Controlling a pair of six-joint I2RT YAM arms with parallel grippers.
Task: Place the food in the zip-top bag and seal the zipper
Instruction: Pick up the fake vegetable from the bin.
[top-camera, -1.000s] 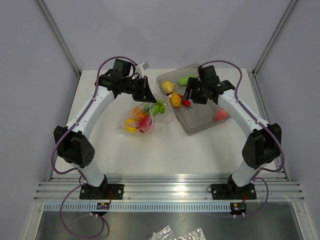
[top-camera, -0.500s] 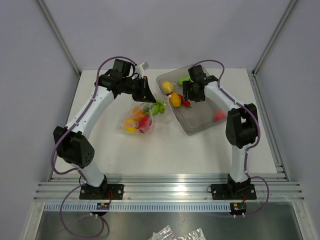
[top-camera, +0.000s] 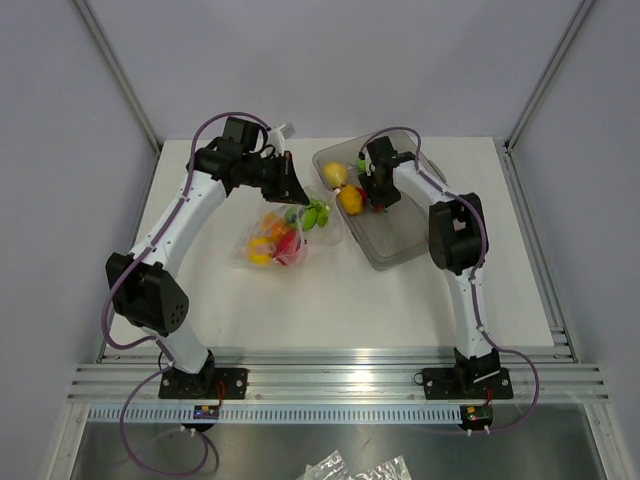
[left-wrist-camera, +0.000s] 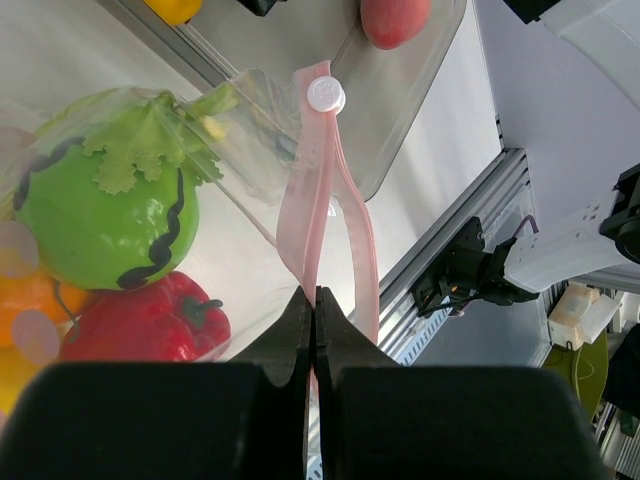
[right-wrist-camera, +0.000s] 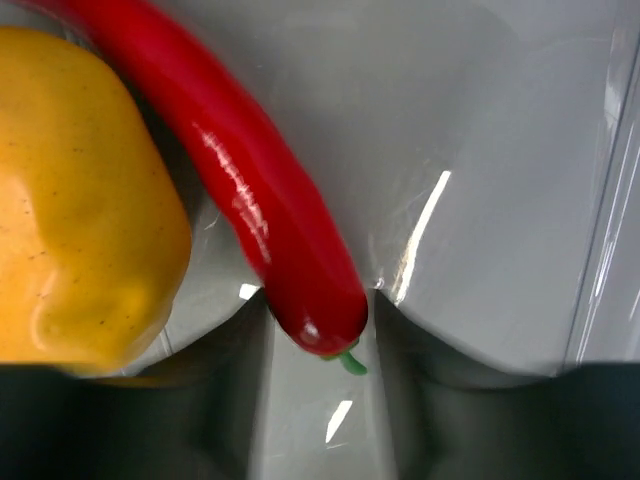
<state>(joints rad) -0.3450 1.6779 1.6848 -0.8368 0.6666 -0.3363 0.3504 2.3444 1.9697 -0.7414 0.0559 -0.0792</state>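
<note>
The zip-top bag (top-camera: 272, 243) lies left of the tray with several foods inside: a green ball (left-wrist-camera: 100, 215), a red pepper (left-wrist-camera: 150, 322) and orange pieces. My left gripper (top-camera: 296, 188) is shut on the pink zipper (left-wrist-camera: 318, 200) below its white slider (left-wrist-camera: 325, 95) and holds the mouth up (left-wrist-camera: 313, 300). My right gripper (top-camera: 375, 200) is open, low in the grey tray (top-camera: 400, 245). Its jaws stand either side of the stem end of a red chilli (right-wrist-camera: 270, 190), next to a yellow fruit (right-wrist-camera: 80, 210). The gripper's midpoint (right-wrist-camera: 320, 335) is on the chilli's stem end.
The tray also holds a second yellow fruit (top-camera: 335, 175), a green piece (top-camera: 362, 163) and a pink-red fruit (left-wrist-camera: 395, 18). A green leafy piece (top-camera: 318, 213) sits at the bag's mouth. The table's near edge meets an aluminium rail (top-camera: 330, 385).
My right arm has swung left across the tray and come down over the red chilli beside the yellow fruit. My left gripper has stayed put on the zipper.
</note>
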